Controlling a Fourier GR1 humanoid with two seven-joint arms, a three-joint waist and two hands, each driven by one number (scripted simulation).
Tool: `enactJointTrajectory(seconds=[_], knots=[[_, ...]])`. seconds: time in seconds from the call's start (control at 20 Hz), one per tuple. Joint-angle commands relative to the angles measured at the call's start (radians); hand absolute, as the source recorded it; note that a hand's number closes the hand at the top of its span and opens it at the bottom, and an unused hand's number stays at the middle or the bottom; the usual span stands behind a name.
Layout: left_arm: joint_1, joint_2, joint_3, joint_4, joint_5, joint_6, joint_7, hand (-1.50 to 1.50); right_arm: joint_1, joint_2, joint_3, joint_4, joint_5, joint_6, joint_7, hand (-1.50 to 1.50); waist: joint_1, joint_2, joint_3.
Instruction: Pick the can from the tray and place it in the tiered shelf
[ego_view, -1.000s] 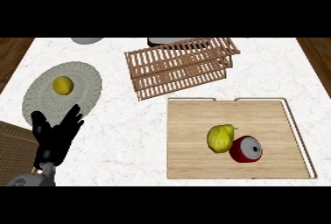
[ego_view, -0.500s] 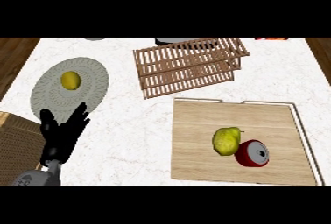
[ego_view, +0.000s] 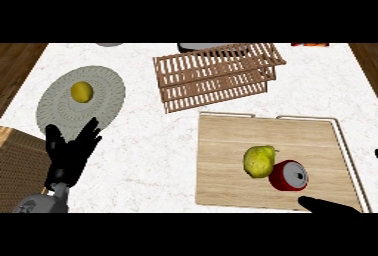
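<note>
While the red can (ego_view: 288, 176) stands upright on the wooden tray (ego_view: 236, 150), its silver top faces up, and a yellow-green fruit (ego_view: 258, 161) sits touching it on its left. Both rest near the tray's middle, and the tray itself lies flat on the white marbled desk (ego_view: 162, 150) at the right of the view.

Behind the tray, near the desk's far edge, stands the slatted wooden tiered shelf (ego_view: 218, 75), turned at a slight angle, with nothing visible on its tiers.

At the left, a grey round plate (ego_view: 103, 107) carries a small yellow lemon (ego_view: 82, 92) near its upper middle.

The left hand (ego_view: 70, 152) shows at the lower left, just below the plate, its fingers straight and spread upward, holding nothing; it is resting above the desk's left edge.

Only a dark sliver of the right hand (ego_view: 325, 204) shows at the lower edge, over the tray's near right corner and just below the can, not touching it. How far its fingers are spread cannot be told.
</note>
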Motion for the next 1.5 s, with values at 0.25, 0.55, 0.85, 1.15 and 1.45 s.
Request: enactJointTrajectory(seconds=[0.25, 0.55, 0.85, 1.15, 1.45], knots=[[-0.005, -0.013, 0.015, 0.012, -0.007, 0.002, -0.001, 0.00, -0.160, 0.199, 0.019, 0.151, 0.193, 0.154, 0.244, -1.50, -0.018, -0.004, 0.001], [-0.028, -0.039, 0.011, -0.005, -0.024, 0.046, 0.041, 0.00, -0.185, 0.374, 0.055, 0.189, 0.382, 0.197, 0.244, -1.50, -0.034, -0.009, 0.002], [-0.007, -0.016, 0.036, 0.011, -0.021, -0.001, 0.003, 0.00, -0.196, 0.418, 0.056, 0.268, 0.416, 0.199, 0.244, -1.50, -0.034, -0.009, 0.004], [0.040, -0.053, 0.018, -0.005, -0.040, 0.011, -0.007, 0.00, -0.157, 0.420, 0.017, 0.279, 0.448, 0.220, 0.221, -1.50, -0.042, -0.011, 0.005], [0.009, -0.027, 0.075, 0.022, -0.021, -0.022, -0.006, 0.00, -0.250, 0.421, 0.002, 0.402, 0.474, 0.182, 0.227, -1.50, -0.036, -0.008, 0.005]])
